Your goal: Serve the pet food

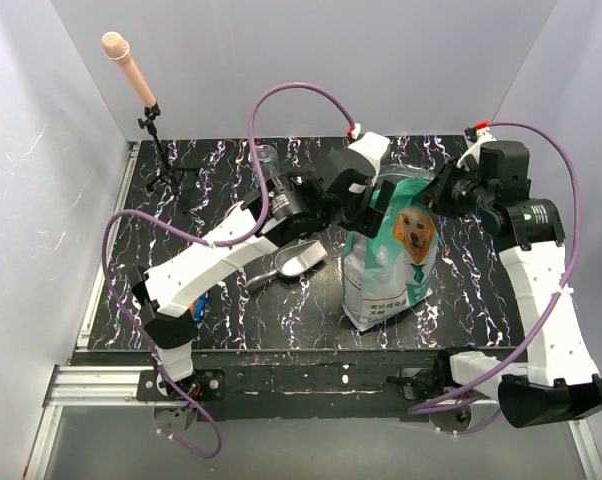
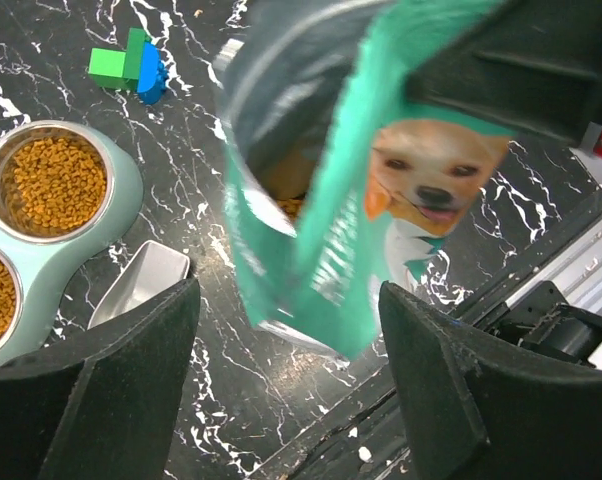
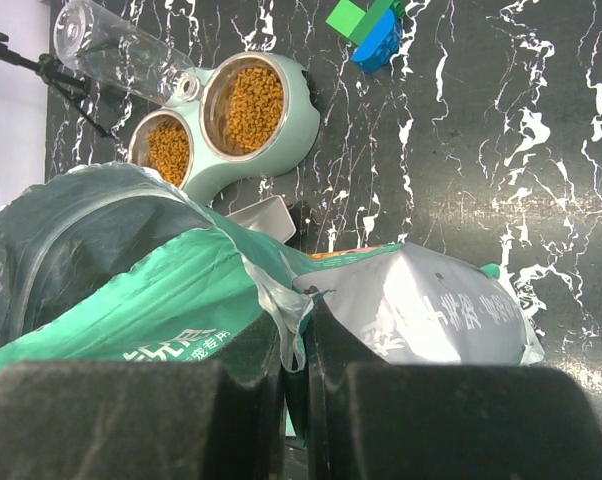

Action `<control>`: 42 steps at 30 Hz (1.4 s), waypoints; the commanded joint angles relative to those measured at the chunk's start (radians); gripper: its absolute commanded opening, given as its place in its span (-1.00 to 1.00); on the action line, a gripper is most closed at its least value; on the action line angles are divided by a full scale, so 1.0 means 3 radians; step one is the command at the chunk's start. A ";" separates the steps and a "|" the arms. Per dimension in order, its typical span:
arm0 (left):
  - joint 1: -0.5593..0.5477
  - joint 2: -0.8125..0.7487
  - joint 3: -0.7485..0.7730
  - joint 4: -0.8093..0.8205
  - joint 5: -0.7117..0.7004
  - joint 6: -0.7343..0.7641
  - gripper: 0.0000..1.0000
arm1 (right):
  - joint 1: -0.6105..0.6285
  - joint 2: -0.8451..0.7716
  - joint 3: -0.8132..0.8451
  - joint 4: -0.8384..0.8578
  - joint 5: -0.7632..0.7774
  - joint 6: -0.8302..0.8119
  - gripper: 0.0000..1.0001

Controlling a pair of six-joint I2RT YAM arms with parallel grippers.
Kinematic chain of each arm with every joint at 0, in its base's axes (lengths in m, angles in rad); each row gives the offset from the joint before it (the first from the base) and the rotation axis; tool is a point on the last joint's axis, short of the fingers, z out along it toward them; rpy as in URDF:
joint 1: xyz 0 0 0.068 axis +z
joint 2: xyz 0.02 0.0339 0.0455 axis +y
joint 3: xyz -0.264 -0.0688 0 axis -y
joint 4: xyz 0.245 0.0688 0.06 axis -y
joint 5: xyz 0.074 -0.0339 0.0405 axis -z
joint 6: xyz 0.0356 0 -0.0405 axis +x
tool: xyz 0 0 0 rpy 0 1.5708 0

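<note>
Filling both steel bowls of the mint-green double feeder (image 2: pixel 131 205), the pet food (image 2: pixel 56 180) sits left of the bag. A metal scoop (image 2: pixel 141 285) lies between feeder and bag. The left gripper (image 2: pixel 286 310) hangs with fingers spread apart before the dog-print bag (image 2: pixel 321 250), whose top edge the right gripper (image 3: pixel 293 350) pinches tight.

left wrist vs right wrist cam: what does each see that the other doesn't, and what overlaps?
Left wrist only: the dog's face printed on the bag, and the left gripper, open, gripping nothing. Right wrist only: the clear bottle and the tripod. Both: the bag, the right gripper, pinched shut on the bag's rim, the two bowls filled with kibble, the green and blue blocks, and the metal scoop.
</note>
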State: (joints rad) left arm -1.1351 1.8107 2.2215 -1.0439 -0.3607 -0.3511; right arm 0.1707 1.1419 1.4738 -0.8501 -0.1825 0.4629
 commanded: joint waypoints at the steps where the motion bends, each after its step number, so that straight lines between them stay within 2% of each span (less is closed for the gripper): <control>1: 0.0107 -0.0211 -0.0138 0.0267 0.0312 0.0096 0.39 | 0.0004 -0.0299 0.0012 0.0333 -0.0153 -0.0034 -0.97; 3: 0.0127 -0.0273 -0.0282 0.0421 0.0287 0.0158 0.31 | 0.0004 -0.0304 0.0011 0.0328 -0.0209 -0.0085 -0.97; 8: 0.0240 -0.0242 -0.0277 0.0621 0.0685 0.0378 0.10 | 0.0009 -0.0273 0.0098 0.0298 -0.0297 -0.0208 -0.95; 10: 0.0245 -0.0227 -0.0282 0.0703 0.0849 0.0434 -0.07 | 0.0009 -0.0248 0.0134 0.0267 -0.0307 -0.0280 -0.88; 11: 0.0255 -0.0232 -0.0282 0.0713 0.0875 0.0444 -0.23 | 0.0009 -0.0238 0.0154 0.0247 -0.0317 -0.0346 -0.82; 12: 0.0261 -0.0227 -0.0287 0.0713 0.0895 0.0465 -0.36 | 0.0009 -0.0227 0.0175 0.0216 -0.0332 -0.0407 -0.71; 13: 0.0271 -0.0232 -0.0287 0.0708 0.0885 0.0485 -0.42 | 0.0009 -0.0217 0.0190 0.0190 -0.0408 -0.0499 -0.48; 14: 0.0291 -0.0247 -0.0298 0.0703 0.0845 0.0485 -0.53 | 0.0009 -0.0202 0.0216 0.0140 -0.0465 -0.0591 -0.19; 15: 0.0317 -0.0288 -0.0343 0.0734 0.0865 0.0490 -0.75 | 0.0009 -0.0192 0.0251 0.0099 -0.0592 -0.0688 0.10; 16: 0.0357 -0.0339 -0.0445 0.0774 0.0905 0.0475 -0.92 | 0.0009 -0.0166 0.0282 0.0037 -0.0664 -0.0806 0.26; 17: 0.0398 -0.0380 -0.0512 0.0836 0.0956 0.0455 -1.00 | 0.0009 -0.0146 0.0292 0.0006 -0.0766 -0.0903 0.31; 20: 0.0470 -0.0467 -0.0615 0.0867 0.1197 0.0444 -1.00 | 0.0014 -0.0201 0.0206 0.0057 -0.0884 -0.1088 0.44; 25: 0.0598 -0.0625 -0.0722 0.0902 0.1758 0.0444 -1.00 | 0.0039 -0.0294 -0.0045 0.0292 -0.1120 -0.1349 0.46; 30: 0.0884 -0.0886 -0.0844 0.1117 0.2280 0.0434 -1.00 | 0.0034 -0.0268 -0.0076 0.0502 -0.1038 -0.0915 0.47; 32: 0.1042 -0.0958 -0.0906 0.1209 0.2434 0.0414 -1.00 | 0.0024 -0.0268 0.0021 0.0497 -0.0896 -0.0492 0.47; 35: 0.1135 -0.1014 -0.0967 0.1281 0.2531 0.0409 -1.00 | 0.0019 -0.0156 0.0409 0.0140 -0.0384 0.0219 0.47; 39: 0.1232 -0.1040 -0.1095 0.1434 0.2725 0.0393 -1.00 | 0.0019 -0.0033 0.0661 -0.0029 -0.0624 0.0425 0.54; 42: 0.1303 -0.1045 -0.1100 0.1445 0.2823 0.0378 -1.00 | 0.0019 0.0038 0.0783 -0.0370 -0.0318 0.0578 0.52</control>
State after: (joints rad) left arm -0.7742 1.6100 1.8725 -0.7677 0.4061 -0.2283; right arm 0.1722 1.1343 1.6356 -0.8345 -0.3592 0.5030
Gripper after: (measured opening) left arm 0.020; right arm 0.767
